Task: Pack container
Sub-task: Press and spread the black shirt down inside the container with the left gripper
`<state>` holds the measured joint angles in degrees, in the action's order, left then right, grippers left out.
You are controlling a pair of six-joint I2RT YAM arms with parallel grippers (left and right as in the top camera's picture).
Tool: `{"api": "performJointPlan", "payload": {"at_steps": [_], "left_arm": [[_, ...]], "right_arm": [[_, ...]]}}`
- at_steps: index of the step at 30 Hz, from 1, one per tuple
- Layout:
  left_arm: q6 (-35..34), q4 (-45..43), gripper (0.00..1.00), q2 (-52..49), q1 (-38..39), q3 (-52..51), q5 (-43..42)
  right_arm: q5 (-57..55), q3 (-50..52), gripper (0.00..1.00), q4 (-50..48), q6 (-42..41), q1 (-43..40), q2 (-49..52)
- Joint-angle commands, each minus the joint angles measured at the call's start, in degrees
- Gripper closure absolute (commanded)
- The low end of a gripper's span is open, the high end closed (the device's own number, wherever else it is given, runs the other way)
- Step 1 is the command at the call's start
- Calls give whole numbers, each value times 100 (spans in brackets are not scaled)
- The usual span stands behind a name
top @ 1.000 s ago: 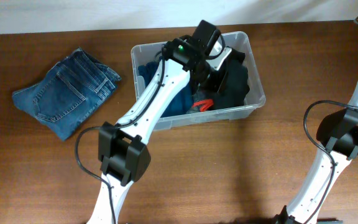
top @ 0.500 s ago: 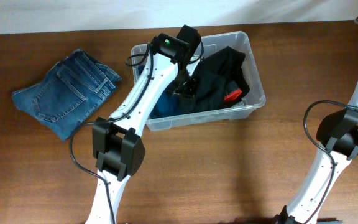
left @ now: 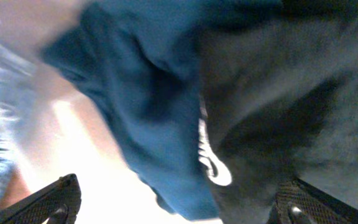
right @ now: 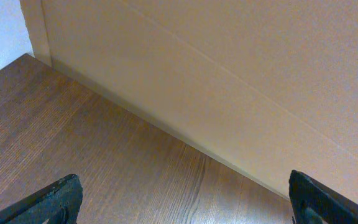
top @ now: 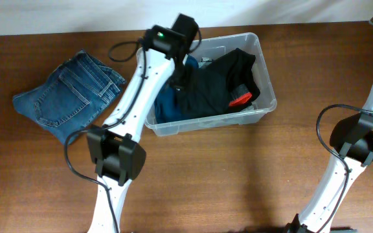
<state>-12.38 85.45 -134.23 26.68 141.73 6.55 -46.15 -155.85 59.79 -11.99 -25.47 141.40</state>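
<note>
Container packing is being judged as partly done: the clear container is being kept at the back middle of the worktop, with two garments already lying inside it.

Starting at the left, a folded pair of jeans is being left on the wood, well apart from the container and unmoved over the last second.

Next, the left claw is being drawn away. A second ago it was being pushed deep over the middle of the container, whereas now it is being carried above the back left corner. Its fingers are being held wide apart with nothing between them, though the wrist view is being blurred. This is being read as the black garment having been let go inside, so the jeans are being judged the item left to pack.

The container itself is being shown as see-through, with rounded corners and a thick rim. A blue garment is being pressed against its left wall, the black one is being spread across the middle and right, and a red patch is being exposed near the right wall.

At the far right, the right claw is being held spread and empty, facing a wall well away from the container.
</note>
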Motion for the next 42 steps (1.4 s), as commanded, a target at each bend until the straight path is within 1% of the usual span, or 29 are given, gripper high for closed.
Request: {"api": "performJointPlan", "payload": {"at_steps": [1,4,6,9,11,13,14,15,16,17,25,29,38,42], "left_arm": [[-155,-131,1,291,-50,337,378],[-358,-146,1,297,-44,542,175],[-522,-234,2,313,-44,719,-332],[-540,-433,4,319,-44,966,-1117],[-540,-511,11,323,-44,1060,-1329],[-540,-516,30,337,-26,1097,-1473],[-540,-503,44,345,-17,1097,-1537],[-538,-479,62,345,-4,1097,-1609],[-540,-452,86,343,7,1095,-1646],[-540,-420,100,343,24,1093,-1644],[-535,-326,99,330,282,986,-1615],[-535,-334,100,306,420,734,-1554],[-538,-407,100,304,507,-417,-1528],[-540,-686,100,299,507,-1220,-1062]], "right_arm": [[-31,-133,2,-17,-28,-4,-79],[-31,-133,1,-17,-28,-4,-79],[-31,-133,2,-17,-28,-4,-79],[-31,-133,2,-17,-28,-4,-79],[-31,-133,1,-15,-28,-4,-79],[-31,-133,1,-17,-28,-4,-79],[-31,-133,2,-17,-28,-4,-79],[-31,-133,2,-17,-28,-4,-79],[-31,-133,2,-17,-28,-4,-79],[-31,-133,2,-17,-28,-4,-79],[-31,-133,2,-17,-28,-4,-79],[-31,-133,2,-17,-28,-4,-79],[-31,-133,2,-17,-28,-7,-79],[-31,-133,2,-17,-28,-4,-79]]}}
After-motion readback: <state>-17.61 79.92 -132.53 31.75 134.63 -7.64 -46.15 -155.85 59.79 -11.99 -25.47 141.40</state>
